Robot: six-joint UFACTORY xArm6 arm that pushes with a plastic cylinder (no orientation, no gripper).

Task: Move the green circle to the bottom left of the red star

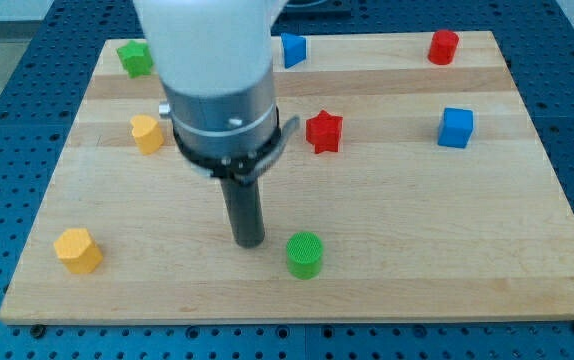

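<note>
Camera view: wooden board (387, 270).
Tip: my tip (250, 242) is a bare dark rod, holding nothing, just left of the green circle block (305, 255).
Green circle: below the red star block (323, 131), well apart.

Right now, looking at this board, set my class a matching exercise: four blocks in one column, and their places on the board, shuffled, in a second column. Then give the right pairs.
Column 1
1. green circle
2. red star
3. blue cube
4. green star

Column 2
A. the view's top left corner
B. near the middle of the board
C. the view's bottom, just right of my tip
D. the view's right side, level with the red star

Pairs: 1-C, 2-B, 3-D, 4-A
</note>
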